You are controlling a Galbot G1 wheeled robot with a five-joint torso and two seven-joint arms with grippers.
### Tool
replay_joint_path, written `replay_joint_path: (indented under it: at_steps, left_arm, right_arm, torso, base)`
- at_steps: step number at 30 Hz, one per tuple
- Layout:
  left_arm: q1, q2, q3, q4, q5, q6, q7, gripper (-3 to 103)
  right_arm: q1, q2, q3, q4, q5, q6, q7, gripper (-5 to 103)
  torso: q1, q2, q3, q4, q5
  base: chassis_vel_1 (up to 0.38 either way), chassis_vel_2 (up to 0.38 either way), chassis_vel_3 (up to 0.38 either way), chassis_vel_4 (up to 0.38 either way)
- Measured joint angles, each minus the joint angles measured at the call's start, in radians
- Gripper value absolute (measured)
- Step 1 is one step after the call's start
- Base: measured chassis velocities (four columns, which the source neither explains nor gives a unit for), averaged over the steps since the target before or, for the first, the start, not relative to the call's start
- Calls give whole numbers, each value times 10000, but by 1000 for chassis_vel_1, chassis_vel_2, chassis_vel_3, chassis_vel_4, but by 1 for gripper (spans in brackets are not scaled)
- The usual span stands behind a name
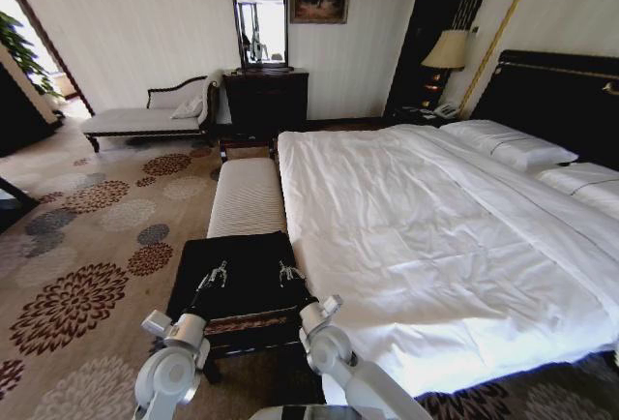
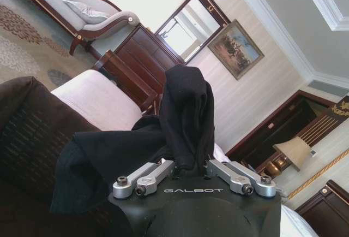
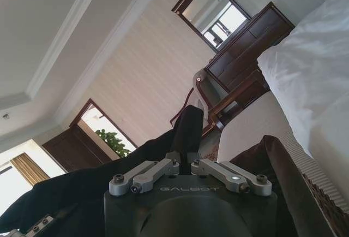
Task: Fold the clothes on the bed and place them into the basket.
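The black T-shirt (image 1: 247, 263) hangs stretched between my two grippers, directly over the basket (image 1: 253, 324) that stands on the near end of the pale bench. My left gripper (image 1: 215, 275) is shut on one bunched edge of the shirt (image 2: 185, 106). My right gripper (image 1: 288, 273) is shut on the other edge (image 3: 188, 128). The cloth drapes down over the basket's dark lining and hides most of its inside. The basket's woven wall (image 2: 32, 133) shows below the cloth. The bed (image 1: 435, 236) with its white duvet lies to the right.
A pale upholstered bench (image 1: 247, 197) runs along the bed's side, under the basket. Behind it stand a dark dresser (image 1: 266, 101) with a mirror and a chaise (image 1: 145, 118). Patterned carpet (image 1: 87, 246) opens to the left. A lamp (image 1: 447, 52) stands by the headboard.
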Motion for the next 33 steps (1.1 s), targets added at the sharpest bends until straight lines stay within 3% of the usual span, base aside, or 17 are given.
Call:
replay_joint_path:
  at_steps: [17,33]
  left_arm:
    - [48,-5,-171,-49,-42,3,7,10]
    - [72,-12,-153,86,51,-34,35,10]
  right_arm:
    - [-259,43,54,69,-281,-51,66,4]
    - [-227,341,51,-254,-775,24,198,4]
  torso:
    - [6,-3,2,-3,-2]
    - [6,-2,0,3,-7]
  base:
    - [14,12,-9,-12]
    - [150,156,-125,-160]
